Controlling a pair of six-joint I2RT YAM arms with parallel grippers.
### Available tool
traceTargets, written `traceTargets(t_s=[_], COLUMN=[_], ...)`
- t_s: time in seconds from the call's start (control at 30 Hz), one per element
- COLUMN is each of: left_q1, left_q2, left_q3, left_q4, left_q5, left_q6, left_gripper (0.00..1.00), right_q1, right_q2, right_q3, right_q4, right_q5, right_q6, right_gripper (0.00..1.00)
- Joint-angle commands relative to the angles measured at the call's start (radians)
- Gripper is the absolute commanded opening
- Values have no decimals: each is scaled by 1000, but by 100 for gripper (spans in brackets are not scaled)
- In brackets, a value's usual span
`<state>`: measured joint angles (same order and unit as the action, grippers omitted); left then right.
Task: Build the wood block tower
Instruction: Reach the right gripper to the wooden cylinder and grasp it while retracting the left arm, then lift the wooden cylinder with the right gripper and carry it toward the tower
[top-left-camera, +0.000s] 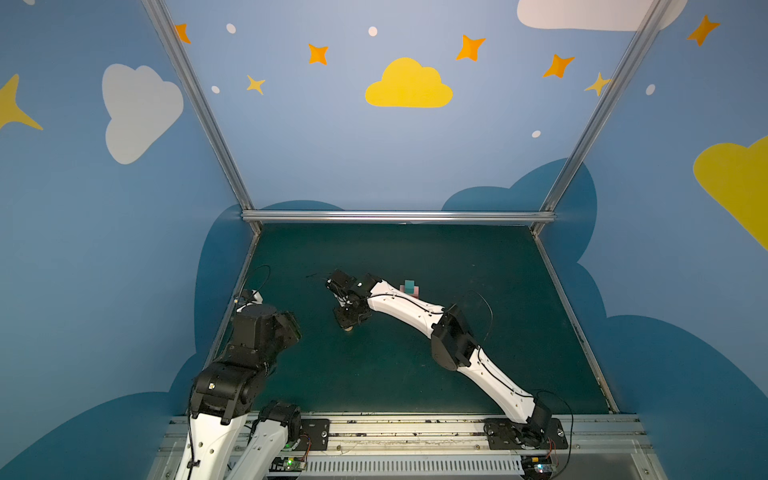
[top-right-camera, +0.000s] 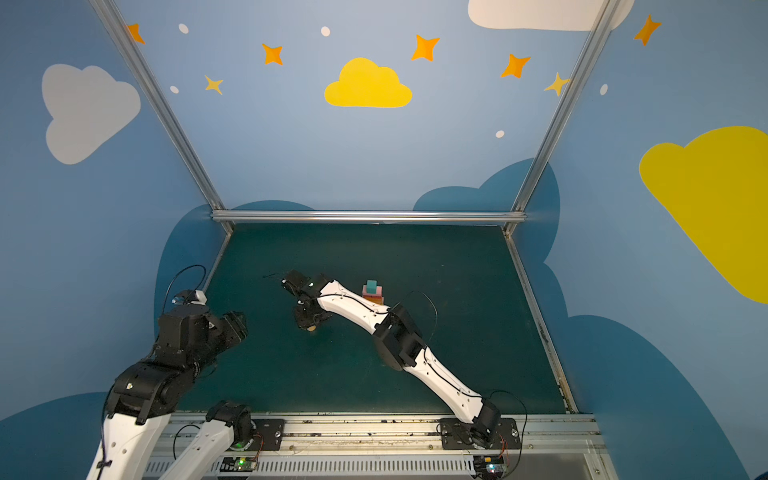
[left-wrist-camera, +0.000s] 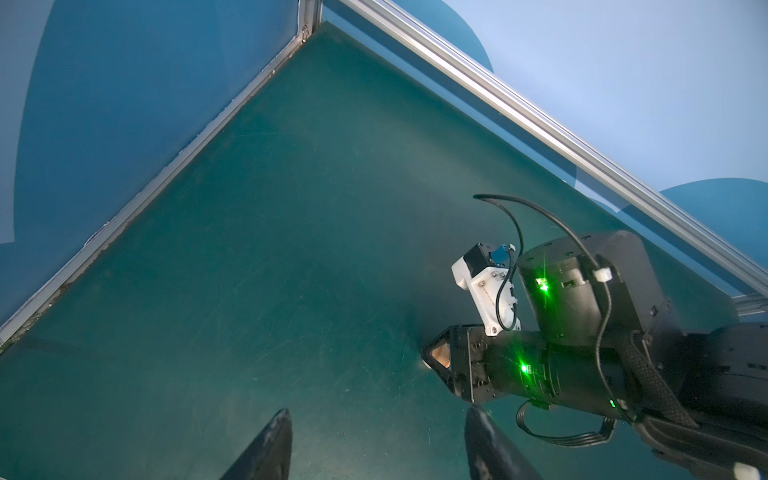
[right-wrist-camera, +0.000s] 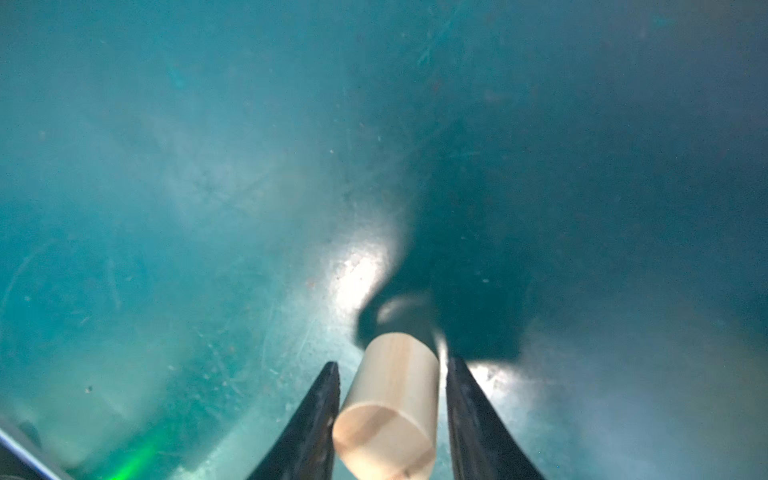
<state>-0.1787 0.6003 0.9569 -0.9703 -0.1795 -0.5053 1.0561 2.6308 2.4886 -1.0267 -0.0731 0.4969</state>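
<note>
1. The tower (top-right-camera: 372, 293) is standing near the middle of the green mat (top-right-camera: 457, 257), a little toward its right edge. A teal cube (top-right-camera: 372, 285) is topping pink and orange layers (top-right-camera: 372, 297), and the right arm's white forearm (top-right-camera: 353, 304) is hiding its base in both top views.
2. The tan cylinder (right-wrist-camera: 390, 411) is sitting left of the mat's middle, apparently on end, well apart from the tower.
3. The right gripper (right-wrist-camera: 392, 362) is straddling the cylinder, jaws close on both sides. The blurred wrist view is not showing whether they are pinching it yet.
4. The left gripper (left-wrist-camera: 379, 411) is hanging near the mat's left edge, fingers spread, holding nothing.
5. What could be going wrong:
   - An off-centre squeeze could be squirting the round cylinder out of the jaws and sending it rolling.
   - The forearm could be clipping the tower while swinging across.
   - The teal cube is offering a small landing, so a tilted or heavy set-down could be toppling the stack.
6. No brand, label or lettering is showing legibly. Only green indicator lights (left-wrist-camera: 524, 368) are glowing on the right arm, and painted clouds and stars (top-left-camera: 409, 85) are covering the walls.
</note>
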Motion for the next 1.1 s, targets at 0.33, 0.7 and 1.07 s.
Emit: traceTargets(t_s=[0.33, 0.7, 1.07], left_q1=[4, 4, 3], left_q2=[-7, -7, 1], left_q3=[-19, -23, -24], left_q4=[28, 33, 42], left_q5=[35, 40, 47], left_q6=[5, 3, 5], left_gripper=[64, 64, 64], right_q1=[15, 21, 22], right_q2=[-49, -76, -78], right_q3=[21, 15, 15], right_q4=[-124, -108, -94], right_q5=[97, 134, 127], right_q6=[-35, -35, -32], right_gripper=[40, 45, 42])
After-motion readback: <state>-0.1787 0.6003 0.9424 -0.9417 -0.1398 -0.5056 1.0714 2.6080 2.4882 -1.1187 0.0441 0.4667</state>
